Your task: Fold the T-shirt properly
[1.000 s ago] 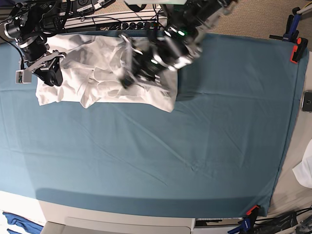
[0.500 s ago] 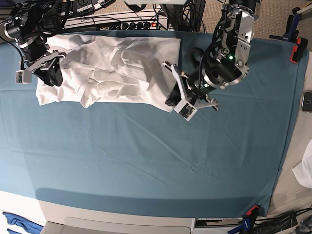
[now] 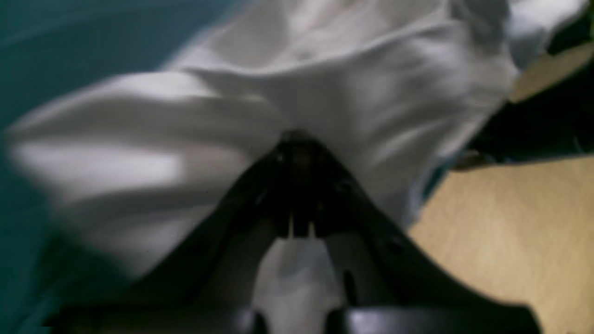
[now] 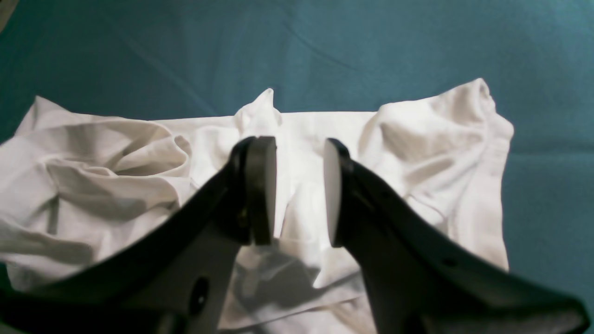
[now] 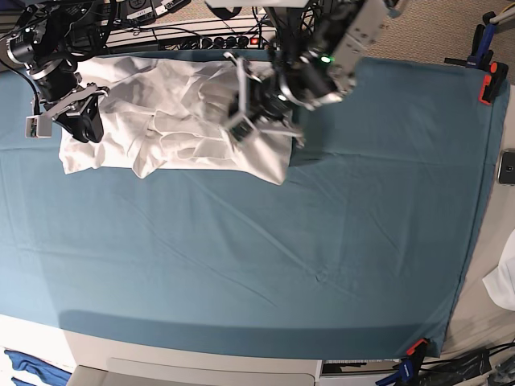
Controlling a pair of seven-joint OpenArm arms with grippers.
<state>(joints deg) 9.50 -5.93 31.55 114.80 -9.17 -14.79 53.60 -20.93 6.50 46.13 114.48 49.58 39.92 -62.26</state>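
The white T-shirt (image 5: 177,121) lies crumpled and partly folded on the teal tablecloth (image 5: 282,257) at the back left. My left gripper (image 5: 245,117) is over the shirt's right part, shut. In the blurred left wrist view its tips (image 3: 297,137) are well above the white fabric (image 3: 185,139); whether any cloth is pinched does not show. My right gripper (image 5: 84,121) rests over the shirt's left end. In the right wrist view the right gripper (image 4: 299,144) stands open, with the wrinkled T-shirt (image 4: 116,176) showing below the gap between its pads.
Orange clamps (image 5: 489,80) (image 5: 417,347) pin the tablecloth at the right corners. A phone (image 5: 507,167) and a white cloth (image 5: 505,281) lie off the right edge. Cables and a power strip (image 5: 217,40) run along the back. Wooden floor (image 3: 510,232) shows past the table edge.
The left arm was over the shirt, swung right onto the bare tablecloth, and has now come back left over the shirt's right part, shut throughout. The right arm has not moved.
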